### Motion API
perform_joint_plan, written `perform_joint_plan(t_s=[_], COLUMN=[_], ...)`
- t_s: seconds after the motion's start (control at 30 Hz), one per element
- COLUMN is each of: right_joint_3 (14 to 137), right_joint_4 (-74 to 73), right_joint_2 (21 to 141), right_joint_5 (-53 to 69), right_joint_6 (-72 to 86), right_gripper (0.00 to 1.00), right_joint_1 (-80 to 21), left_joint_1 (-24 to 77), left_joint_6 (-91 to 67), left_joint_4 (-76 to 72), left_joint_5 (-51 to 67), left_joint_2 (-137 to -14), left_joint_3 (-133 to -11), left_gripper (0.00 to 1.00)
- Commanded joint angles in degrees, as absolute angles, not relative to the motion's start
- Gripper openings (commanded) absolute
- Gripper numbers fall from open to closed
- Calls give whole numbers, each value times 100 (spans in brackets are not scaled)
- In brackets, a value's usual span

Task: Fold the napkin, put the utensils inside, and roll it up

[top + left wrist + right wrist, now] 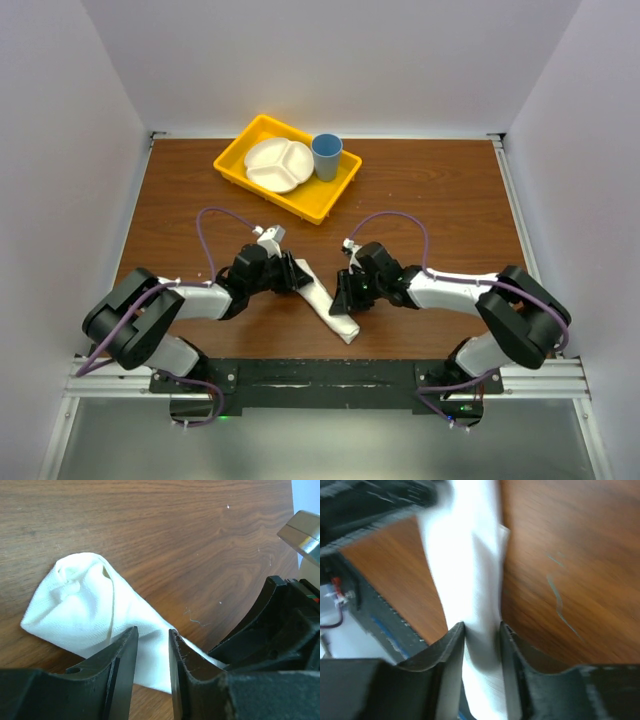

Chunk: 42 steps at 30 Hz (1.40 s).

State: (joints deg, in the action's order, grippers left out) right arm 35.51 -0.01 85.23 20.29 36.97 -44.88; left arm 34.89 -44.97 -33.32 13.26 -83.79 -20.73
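Note:
The white napkin (335, 312) lies on the table as a narrow roll, slanting from between the grippers toward the near edge. The knife is hidden in every view. My left gripper (300, 277) is at the roll's upper end, its jaws narrowly apart with the cloth (85, 605) between them. My right gripper (345, 296) is at the roll's middle from the right, and its jaws are still part open around the cloth (470, 570). The roll's free end (347, 331) sticks out toward the table's front edge.
A yellow tray (318, 206) stands at the back centre with a white divided plate (277, 164) and a blue cup (326, 156) in it. The table's front rail (320, 375) runs just below the roll. Brown tabletop (450, 200) shows at both sides.

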Motion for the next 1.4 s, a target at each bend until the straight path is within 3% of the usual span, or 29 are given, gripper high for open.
perform_joint_plan(t_s=[0.0,0.13,0.33,0.47,1.07,1.17,1.37], right_joint_3=[3261,3813,5026,5623,6381,6468,6390], right_joint_4=[-622,-1282,-2003,-2161,-2636,-2847,-2760], right_joint_2=[8254,8165,8296,8726,10449,10792,11030], right_joint_5=[1091,405,-684,-1343,-3181,-3532,-3718], right_joint_6=[3797,3420,2506,1873,1828,2065,2338], right_gripper=[32,37,59,65,65,63,44], right_joint_1=[-4588,-5052,-5879,-6319,-7128,-7137,-7137], left_joint_1=[3463,3463,3437,3331,3076,3041,2971], left_joint_6=[-4324,-4333,-4394,-4474,-4447,-4430,-4386], left_joint_4=[-2909,-2813,-2646,-2663,-2663,-2689,-2637], left_joint_5=[1072,1142,1265,1450,1705,1758,1819], left_joint_2=[-8517,-8473,-8437,-8516,-8420,-8455,-8402], left_joint_3=[-2039,-2118,-2223,-2233,-2136,-2153,-2153], left_gripper=[36,36,37,37,37,37,37])
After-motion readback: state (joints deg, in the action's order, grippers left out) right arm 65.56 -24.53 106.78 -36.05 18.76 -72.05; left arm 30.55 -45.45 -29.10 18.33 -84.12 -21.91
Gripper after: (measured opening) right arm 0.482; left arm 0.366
